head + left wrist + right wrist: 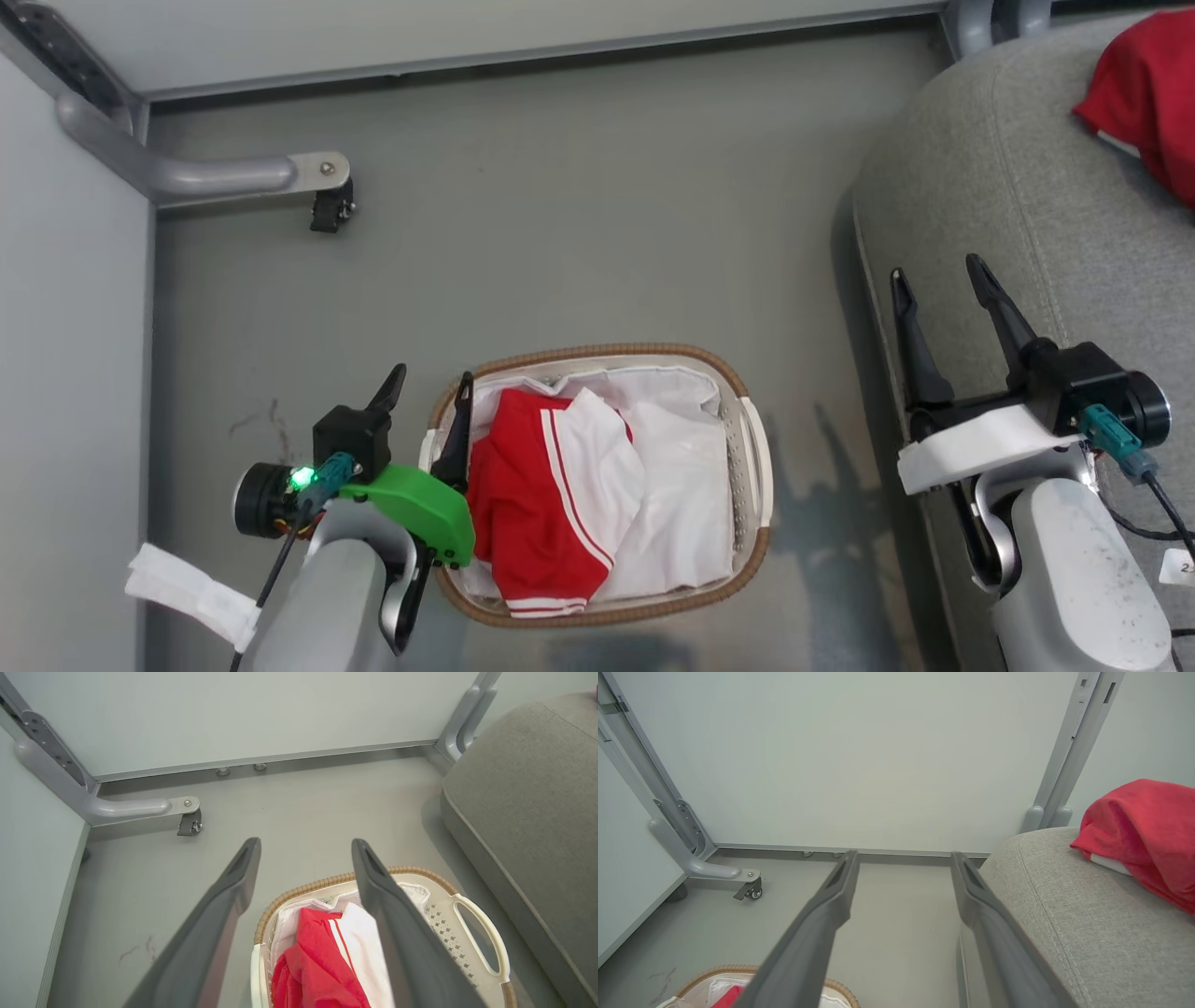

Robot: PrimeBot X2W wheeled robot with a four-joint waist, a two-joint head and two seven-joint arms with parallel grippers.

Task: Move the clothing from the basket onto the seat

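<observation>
- While one red garment (1146, 89) lies on the seat (1008, 233), the striped garment (546, 495) sits in the basket (597, 353).
- Left gripper (431, 373) gapes empty above the basket's rim.
- Right gripper (936, 268) gapes empty.

One striped garment (523, 504), one plain red garment (1153, 93), one basket (738, 467), one seat (1008, 205).

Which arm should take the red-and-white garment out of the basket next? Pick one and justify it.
Left. The left tool, open, hangs at the basket's left rim, beside the garment. The right tool, also open, is over the seat's edge, apart from the basket.
</observation>
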